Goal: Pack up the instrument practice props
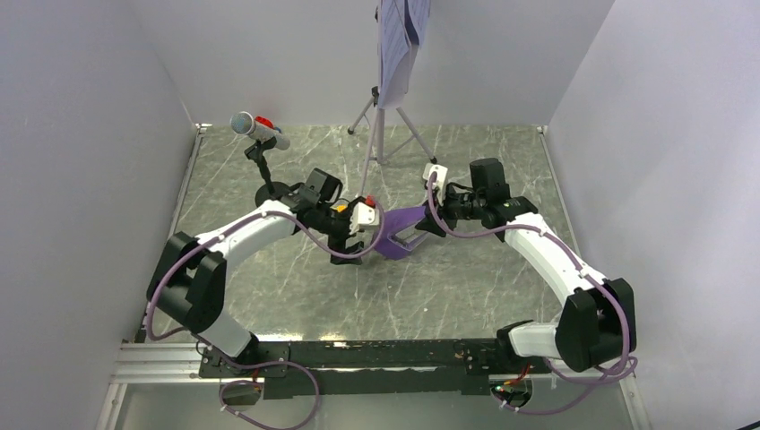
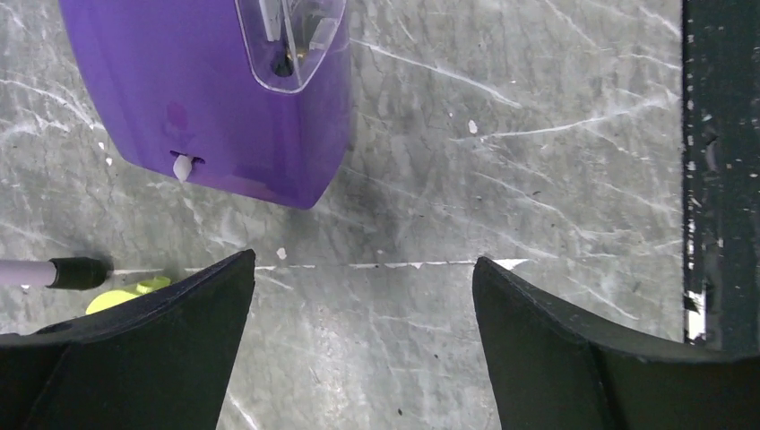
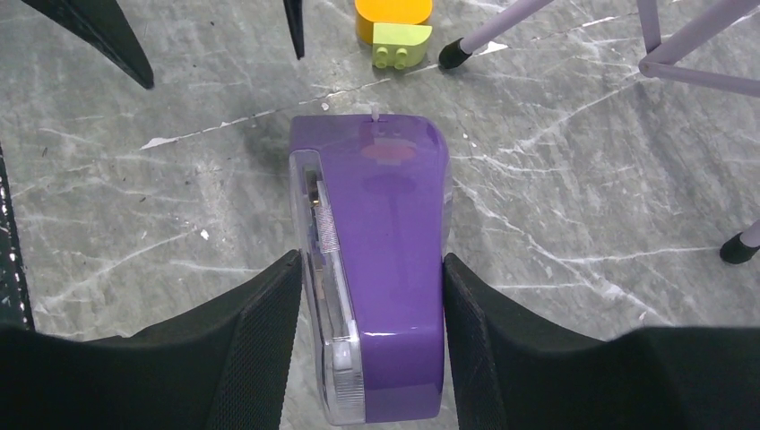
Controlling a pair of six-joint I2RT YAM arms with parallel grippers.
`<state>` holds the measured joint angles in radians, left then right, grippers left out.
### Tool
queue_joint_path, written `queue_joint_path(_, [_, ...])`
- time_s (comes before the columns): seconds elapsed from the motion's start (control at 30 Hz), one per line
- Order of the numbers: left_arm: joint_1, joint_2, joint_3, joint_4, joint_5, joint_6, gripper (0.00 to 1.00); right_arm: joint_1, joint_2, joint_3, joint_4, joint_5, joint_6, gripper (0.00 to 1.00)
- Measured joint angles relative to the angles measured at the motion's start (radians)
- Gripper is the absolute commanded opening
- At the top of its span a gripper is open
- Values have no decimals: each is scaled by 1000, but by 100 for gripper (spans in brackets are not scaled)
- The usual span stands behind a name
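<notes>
Mid-table — right gripper (image 3: pixel 370 273) tight around metronome (image 3: pixel 387 193)

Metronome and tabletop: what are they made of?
Metronome: looks like glossy moulded purple plastic, soft highlights on rounded edges; side panel clear plastic, mechanism visible through it. Tabletop: grey marble look with white veins, fairly matte; possibly printed laminate.

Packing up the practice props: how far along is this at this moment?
Done: nothing looks packed; no box or bag shows. In hand: the right gripper is shut on the purple metronome, the left gripper open near it. Left: the music stand stands upright with sheet-music pages on it, the microphone sits on its stand, and the orange-and-green block lies on the table.
</notes>
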<state>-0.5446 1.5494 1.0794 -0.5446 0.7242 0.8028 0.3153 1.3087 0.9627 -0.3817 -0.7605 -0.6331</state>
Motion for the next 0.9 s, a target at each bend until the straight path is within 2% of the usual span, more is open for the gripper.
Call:
queue_joint_path(0.07, [-13, 23, 2, 23, -18, 0, 99, -3, -13, -16, 16, 2, 11, 0])
queue_joint_path(0.5, [-66, 150, 25, 235, -128, -30, 99, -18, -39, -51, 41, -2, 30, 0])
queue_joint_path(0.9, [-109, 204, 60, 295, -169, -56, 88, -25, -49, -61, 43, -2, 34, 0])
